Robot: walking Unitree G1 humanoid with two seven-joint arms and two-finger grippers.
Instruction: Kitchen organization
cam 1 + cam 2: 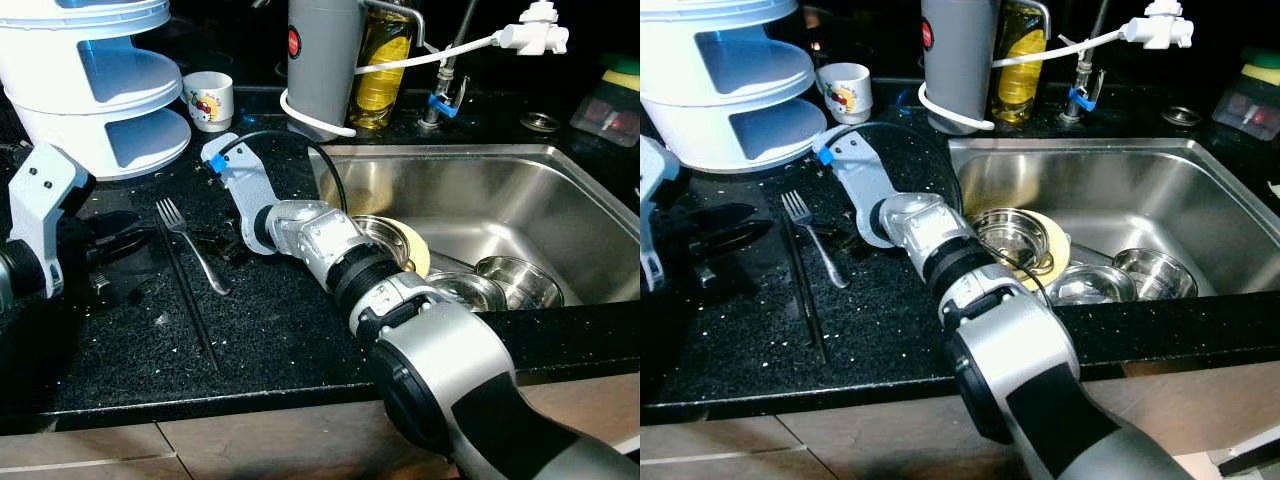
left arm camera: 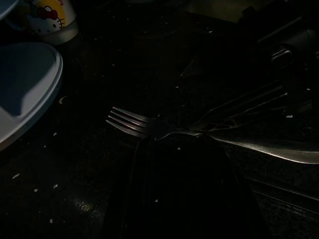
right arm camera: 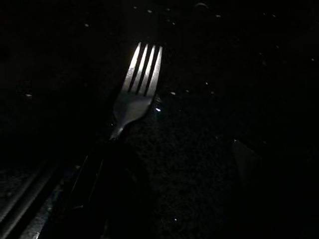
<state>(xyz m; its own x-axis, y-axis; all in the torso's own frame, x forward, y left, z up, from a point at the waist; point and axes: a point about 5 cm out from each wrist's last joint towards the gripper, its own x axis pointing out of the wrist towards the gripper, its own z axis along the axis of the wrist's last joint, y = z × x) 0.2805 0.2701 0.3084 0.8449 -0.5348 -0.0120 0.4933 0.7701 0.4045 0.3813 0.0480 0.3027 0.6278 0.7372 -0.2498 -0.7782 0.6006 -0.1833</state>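
Observation:
A steel fork (image 1: 190, 245) lies on the black counter (image 1: 280, 330), tines toward the back. My right arm reaches across from the sink side, and my right gripper (image 1: 215, 243) sits low beside the fork's handle. In the right wrist view the fork (image 3: 137, 84) lies just ahead with the dark fingers (image 3: 107, 199) apart, open, one over the handle's end. My left gripper (image 1: 125, 235) rests at the counter's left, open, pointing at the fork (image 2: 149, 124) from a short way off.
Black chopsticks (image 1: 190, 300) lie alongside the fork. A white tiered rack (image 1: 100, 90) and a cartoon mug (image 1: 209, 100) stand at the back left. A grey canister (image 1: 322, 60), an oil bottle (image 1: 382, 70) and a tap (image 1: 445, 90) stand behind the sink (image 1: 560, 200), which holds steel bowls (image 1: 515, 280).

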